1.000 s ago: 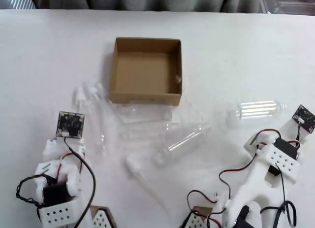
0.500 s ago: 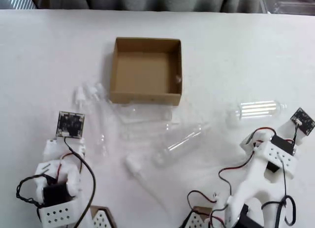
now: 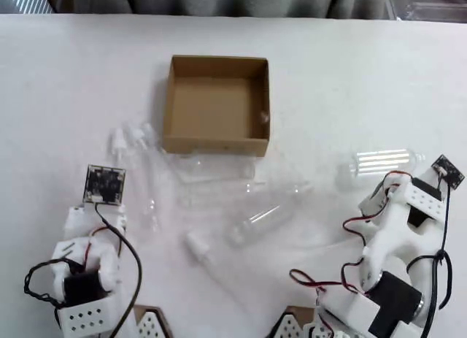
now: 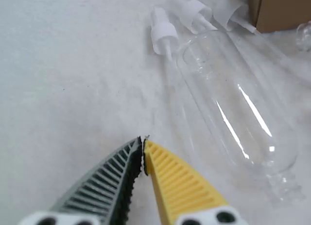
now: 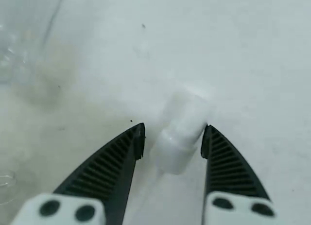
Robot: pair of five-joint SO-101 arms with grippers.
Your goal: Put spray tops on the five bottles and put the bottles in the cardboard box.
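Observation:
The open cardboard box [image 3: 219, 104] stands at the table's far middle. Several clear bottles lie in front of it without tops, one in the middle [image 3: 266, 214] and one at the right [image 3: 383, 161]. My left gripper [image 4: 144, 141] is shut on nothing, close to the table beside a clear bottle [image 4: 233, 113] and three white spray tops [image 4: 163, 33]. My right gripper [image 5: 173, 132] is open, with a white spray top [image 5: 182, 132] lying on the table between its fingers. The right arm [image 3: 408, 206] sits just in front of the right bottle.
The box corner [image 4: 279, 8] lies just beyond the spray tops. Another spray top [image 3: 197, 243] with its tube lies in the front middle. Red and black cables [image 3: 343, 276] loop by the right arm's base. Bare white table stretches to the far left and far right.
The right arm has stretched away from its base toward the bottle at the right. The left arm and the bottles have kept still.

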